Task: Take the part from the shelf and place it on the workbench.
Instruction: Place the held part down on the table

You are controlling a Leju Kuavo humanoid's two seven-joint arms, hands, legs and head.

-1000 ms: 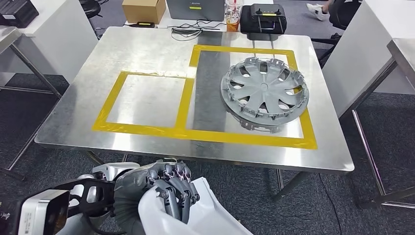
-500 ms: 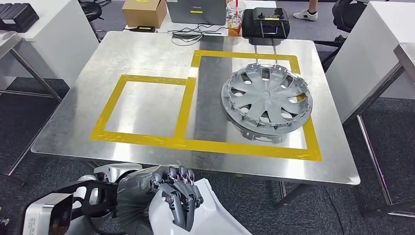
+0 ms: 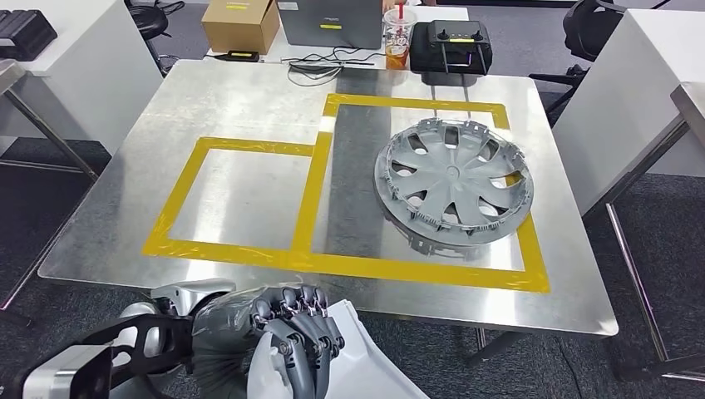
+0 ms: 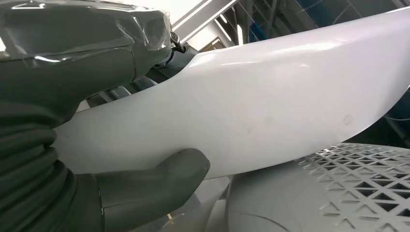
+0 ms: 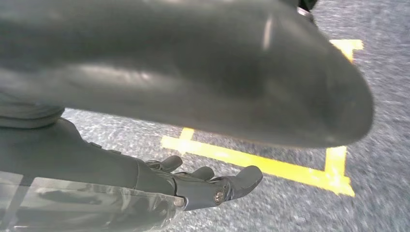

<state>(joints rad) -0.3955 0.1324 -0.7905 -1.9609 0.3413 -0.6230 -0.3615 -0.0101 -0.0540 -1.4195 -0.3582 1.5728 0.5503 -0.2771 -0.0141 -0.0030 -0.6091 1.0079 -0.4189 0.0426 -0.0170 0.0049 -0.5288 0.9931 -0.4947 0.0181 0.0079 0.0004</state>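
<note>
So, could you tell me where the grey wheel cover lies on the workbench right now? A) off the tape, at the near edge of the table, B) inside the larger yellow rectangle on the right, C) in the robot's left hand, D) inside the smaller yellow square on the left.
B: the wheel cover lies flat within the larger taped rectangle, while the left hand holds a white part.

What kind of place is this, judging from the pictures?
Probably a robot test lab or workshop: a steel workbench marked with yellow tape squares, a grey hubcap lying on it, and a laptop with a remote controller behind it.
</note>
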